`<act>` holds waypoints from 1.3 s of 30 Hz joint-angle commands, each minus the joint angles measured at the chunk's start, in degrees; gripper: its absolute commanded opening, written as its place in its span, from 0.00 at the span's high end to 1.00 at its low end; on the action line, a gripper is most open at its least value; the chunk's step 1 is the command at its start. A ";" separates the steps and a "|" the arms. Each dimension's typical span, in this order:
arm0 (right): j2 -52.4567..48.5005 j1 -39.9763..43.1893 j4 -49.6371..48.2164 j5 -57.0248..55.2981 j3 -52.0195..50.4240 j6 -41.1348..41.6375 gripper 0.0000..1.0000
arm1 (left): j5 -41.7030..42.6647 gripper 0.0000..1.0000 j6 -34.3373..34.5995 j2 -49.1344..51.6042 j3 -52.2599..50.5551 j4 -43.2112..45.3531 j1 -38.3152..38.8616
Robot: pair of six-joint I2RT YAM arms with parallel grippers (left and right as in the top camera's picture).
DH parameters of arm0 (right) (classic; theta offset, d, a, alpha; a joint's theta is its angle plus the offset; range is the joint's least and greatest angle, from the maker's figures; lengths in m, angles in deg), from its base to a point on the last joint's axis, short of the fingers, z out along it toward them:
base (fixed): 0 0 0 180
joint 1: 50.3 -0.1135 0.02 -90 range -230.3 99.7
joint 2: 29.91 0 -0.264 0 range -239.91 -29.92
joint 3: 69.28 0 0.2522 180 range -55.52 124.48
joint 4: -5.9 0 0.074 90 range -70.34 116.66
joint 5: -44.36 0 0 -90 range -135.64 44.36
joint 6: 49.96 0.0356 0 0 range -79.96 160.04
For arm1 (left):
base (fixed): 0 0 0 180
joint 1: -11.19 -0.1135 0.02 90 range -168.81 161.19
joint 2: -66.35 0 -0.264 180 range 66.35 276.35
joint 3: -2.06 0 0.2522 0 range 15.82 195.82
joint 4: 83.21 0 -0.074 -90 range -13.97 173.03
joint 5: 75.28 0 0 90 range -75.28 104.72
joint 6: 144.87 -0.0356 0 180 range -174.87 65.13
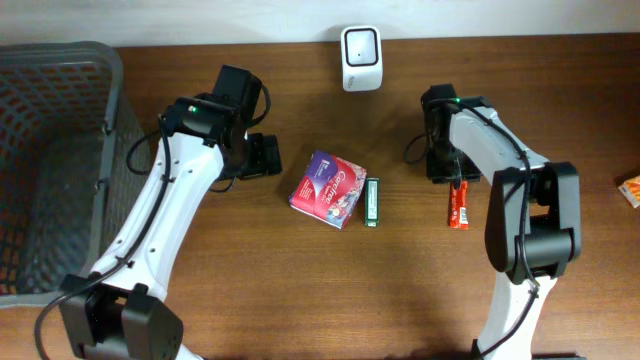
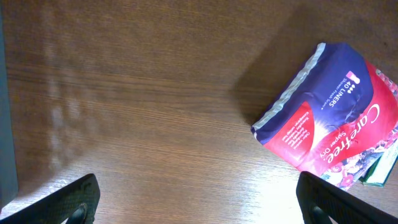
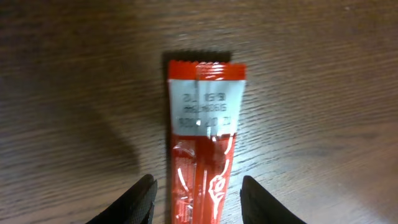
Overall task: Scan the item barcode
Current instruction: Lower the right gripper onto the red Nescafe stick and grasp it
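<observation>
From above, we see the red packet lying flat on the bench, on the right side, well apart from the white scanner at the back edge. The right gripper hangs over the packet's top end. We think the trip to the scanner is where things could go wrong. The wrapper looks thin and shiny, so a weak pinch could let it slide out or twist. The left gripper sits just beside the purple pack, and a green box lies on the pack's far side. If that arm swings, it could bump them.

From the left wrist, the two black fingers stand at the far corners of the picture, so this gripper is spread very wide. It holds nothing and touches nothing. Bare wood lies between them, and the purple pack is off to one side.

From the right wrist, the packet lies between the two fingers. They are partly spread, with a thin strip of wood showing on each side, so we judge they are not pinching it. A white patch with small print faces up. We cannot tell whether that is the barcode. If the barcode is underneath, the scanner may not read it.
</observation>
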 commanded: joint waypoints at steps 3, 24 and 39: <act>-0.17 -1.62 -4.17 -4.42 -5.46 -2.62 0.55 | -0.42 0.01 0.48 -0.44 0.11 -0.04 -0.13; 0.07 -1.20 4.61 27.19 7.26 -8.74 0.96 | -0.42 0.01 0.48 -0.44 0.11 -0.04 -0.13; -0.15 0.26 -0.59 -1.92 -10.95 0.66 0.30 | -0.42 0.01 0.48 -0.44 0.11 -0.07 -0.13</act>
